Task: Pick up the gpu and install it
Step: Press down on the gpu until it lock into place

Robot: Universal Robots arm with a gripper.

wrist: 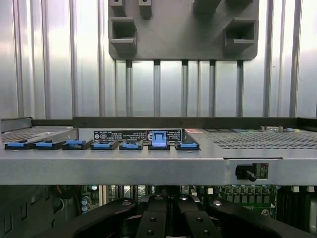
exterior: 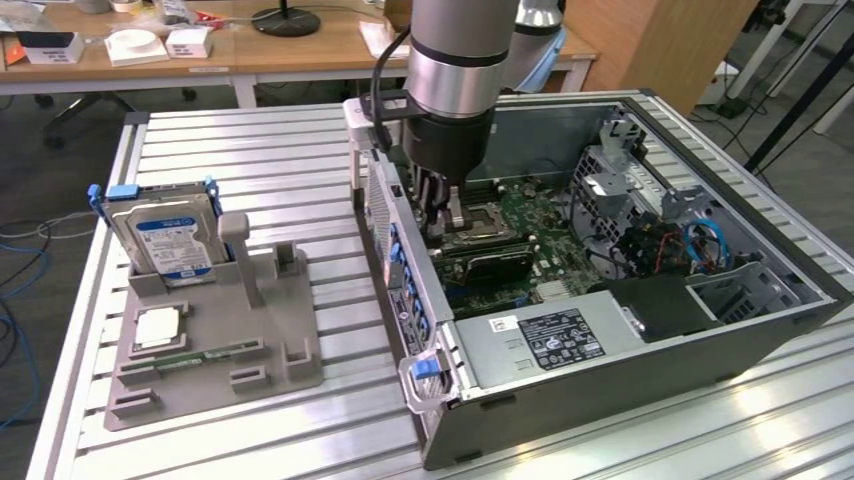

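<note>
Now, arm: reaches down into the open case (exterior: 781,310), centre of the exterior view.
Gripper (exterior: 450,214): fingers closed together, low over the motherboard; a grasp on anything cannot be told.
Gpu (exterior: 491,264): dark card inside the case, just below the gripper in frame, close to the fingertips.
Holder (exterior: 274,335): grey, lower left on the table (exterior: 240,140), carrying the hard drive (exterior: 167,240).
Clips (wrist: 158,139): blue, in a row along the case wall.

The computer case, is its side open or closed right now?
Open. The computer case lies on its side with no panel on top, so the motherboard and power supply are exposed.
</note>
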